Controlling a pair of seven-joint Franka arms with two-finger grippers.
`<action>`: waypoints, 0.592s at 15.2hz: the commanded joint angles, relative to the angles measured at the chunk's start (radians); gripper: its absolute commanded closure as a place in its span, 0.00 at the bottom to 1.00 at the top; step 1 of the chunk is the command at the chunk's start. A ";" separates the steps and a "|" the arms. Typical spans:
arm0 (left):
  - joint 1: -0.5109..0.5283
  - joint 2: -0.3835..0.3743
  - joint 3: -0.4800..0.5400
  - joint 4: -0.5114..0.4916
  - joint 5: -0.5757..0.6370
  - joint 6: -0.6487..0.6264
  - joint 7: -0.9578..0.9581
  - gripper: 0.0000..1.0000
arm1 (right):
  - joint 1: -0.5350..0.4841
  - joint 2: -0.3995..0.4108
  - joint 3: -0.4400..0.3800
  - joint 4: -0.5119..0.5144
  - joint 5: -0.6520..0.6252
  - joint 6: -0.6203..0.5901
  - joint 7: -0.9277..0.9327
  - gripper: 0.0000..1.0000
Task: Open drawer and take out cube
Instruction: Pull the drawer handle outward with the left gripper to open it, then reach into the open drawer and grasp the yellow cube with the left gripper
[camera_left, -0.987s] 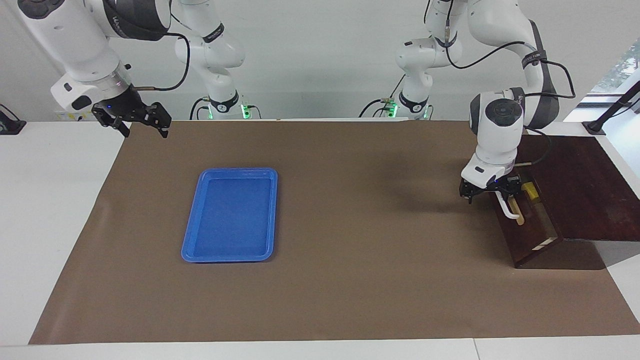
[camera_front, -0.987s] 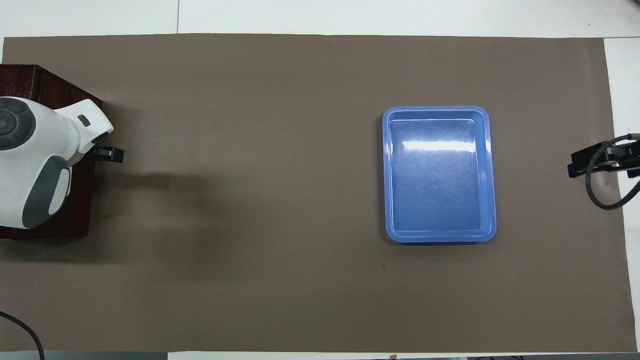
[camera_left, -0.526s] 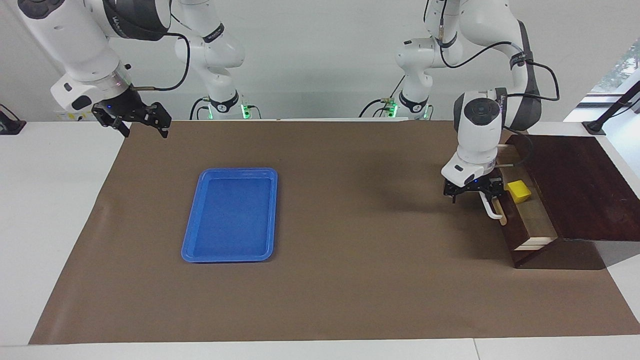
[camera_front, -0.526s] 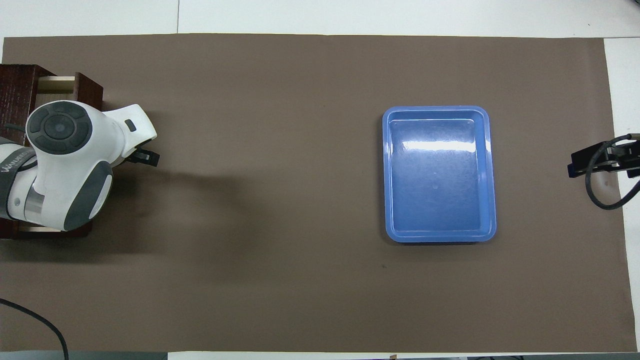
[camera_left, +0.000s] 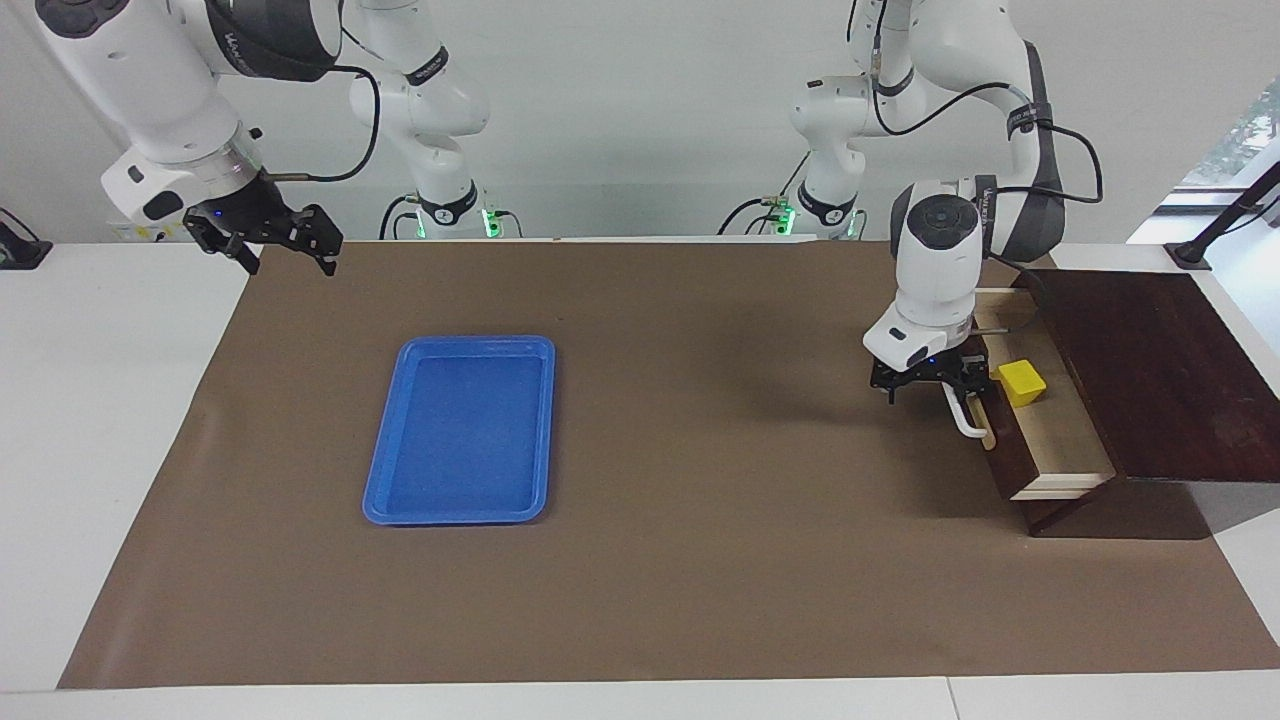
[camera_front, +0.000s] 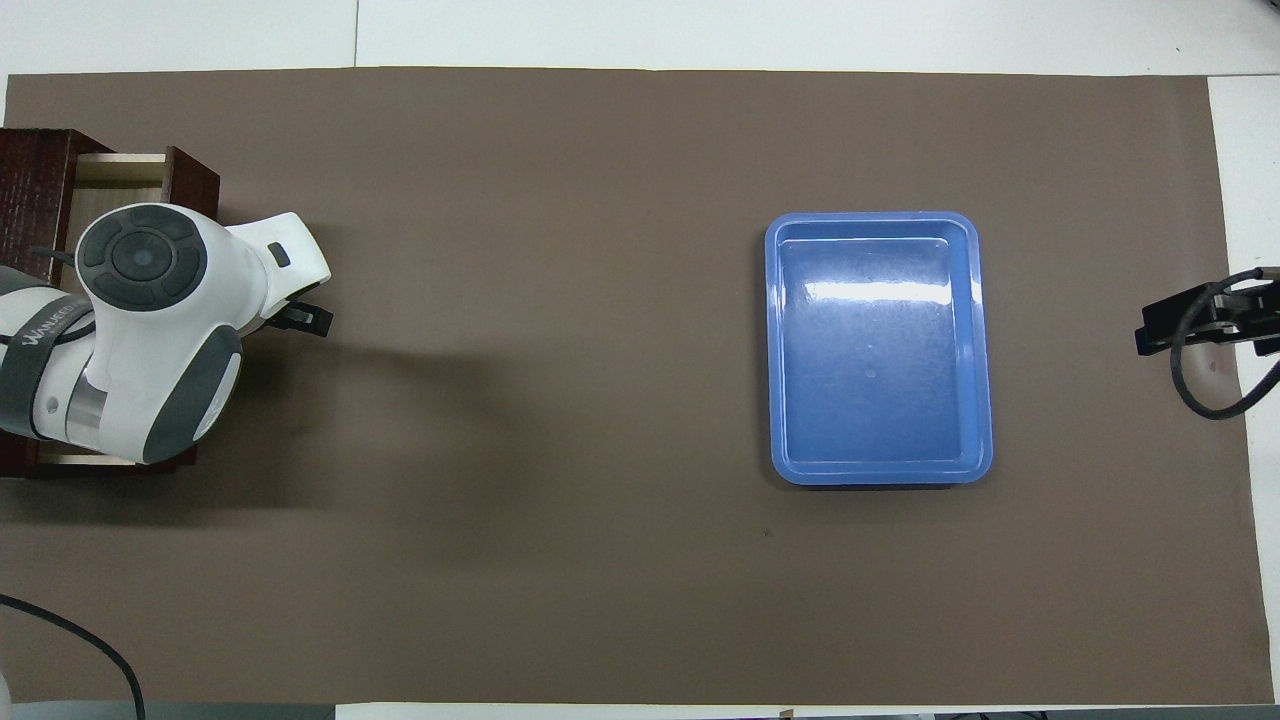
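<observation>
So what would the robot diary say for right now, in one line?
drawer: pulled open | cube: inside | left gripper: at handle | right gripper: waiting, open

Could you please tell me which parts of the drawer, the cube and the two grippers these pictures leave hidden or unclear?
- Overhead view: the cube is hidden under the left arm's wrist; only the facing view shows it.
- Overhead view: most of the drawer is covered by that wrist, and the picture's edge cuts off its box.
- Facing view: whether the left gripper actually grips the handle is too small to tell.
- Overhead view: the right gripper is partly cut off by the edge.
</observation>
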 joint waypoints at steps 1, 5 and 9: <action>-0.036 -0.005 0.004 0.011 -0.032 -0.037 -0.002 0.00 | -0.011 -0.002 0.012 0.002 -0.005 -0.016 0.007 0.00; -0.068 0.029 0.004 0.201 -0.087 -0.264 0.001 0.00 | -0.011 -0.002 0.012 0.002 -0.005 -0.016 0.007 0.00; -0.051 0.017 0.013 0.341 -0.260 -0.393 -0.039 0.00 | -0.011 -0.002 0.012 0.002 -0.005 -0.016 0.007 0.00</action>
